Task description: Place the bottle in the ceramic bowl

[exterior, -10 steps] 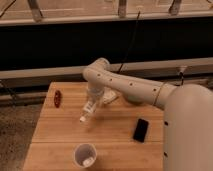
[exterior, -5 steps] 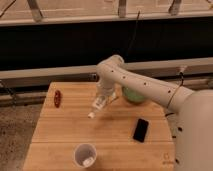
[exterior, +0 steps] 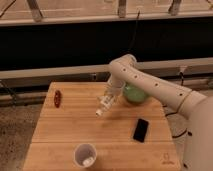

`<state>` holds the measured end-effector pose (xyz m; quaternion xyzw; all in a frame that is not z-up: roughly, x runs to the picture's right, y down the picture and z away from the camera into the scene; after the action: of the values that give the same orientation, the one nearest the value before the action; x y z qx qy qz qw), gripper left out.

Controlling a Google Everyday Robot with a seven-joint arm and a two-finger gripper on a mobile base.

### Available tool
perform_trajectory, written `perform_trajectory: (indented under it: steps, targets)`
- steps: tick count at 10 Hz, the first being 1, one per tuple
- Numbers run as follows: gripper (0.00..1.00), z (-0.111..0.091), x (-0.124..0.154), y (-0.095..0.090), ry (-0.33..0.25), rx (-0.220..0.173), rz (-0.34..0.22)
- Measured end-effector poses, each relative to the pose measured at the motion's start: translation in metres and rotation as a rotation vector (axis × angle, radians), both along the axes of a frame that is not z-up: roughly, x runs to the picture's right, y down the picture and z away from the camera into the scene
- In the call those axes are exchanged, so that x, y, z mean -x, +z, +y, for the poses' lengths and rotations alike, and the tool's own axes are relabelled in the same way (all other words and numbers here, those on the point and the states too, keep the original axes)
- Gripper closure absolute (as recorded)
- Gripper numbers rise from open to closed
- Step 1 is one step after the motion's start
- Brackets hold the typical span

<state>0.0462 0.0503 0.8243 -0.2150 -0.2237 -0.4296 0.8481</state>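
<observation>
Quick update from my feed. The gripper [exterior: 109, 99] is over the back half of the wooden table [exterior: 60, 135], roughly mid-width. It hangs off the white arm [exterior: 150, 82], which reaches in from the right and bends at an elbow just above it. The gripper is clenched on the bottle [exterior: 103, 106], holding it by the upper end. The bottle pokes out below and to the left of the gripper, tilted, with the small cap end pointing down-left at the wood. From my angle I can't tell if that tip is touching the tabletop or just above it.

The ceramic bowl [exterior: 136, 95] is just to the right of the gripper. It's green and sits on the table near the back edge, with the arm cutting across part of it. The bottle isn't in it. It's off to the bowl's left, and the gripper is more or less between the two.

Other stuff on the table:
- A flat black slab [exterior: 141, 130], looks like a phone, lies below and to the right of the gripper.
- A white cup [exterior: 85, 155] stands well below the gripper and a bit left, by the front edge. There's something pale inside that I can't make out.
- A small red thing [exterior: 58, 98] lies well off to the gripper's left, about level with it, near the table's left edge.
</observation>
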Motion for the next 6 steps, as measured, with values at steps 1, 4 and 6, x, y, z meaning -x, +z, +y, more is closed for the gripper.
perform_trajectory:
  steps: [1, 4, 6]
  targets:
    - [1.0, -0.001, -0.01, 0.002, 0.013, -0.001, 0.005]
    - [1.0, -0.008, -0.039, 0.009, 0.054, -0.004, 0.017]
    - [1.0, -0.011, -0.045, 0.013, 0.075, -0.003, 0.02]
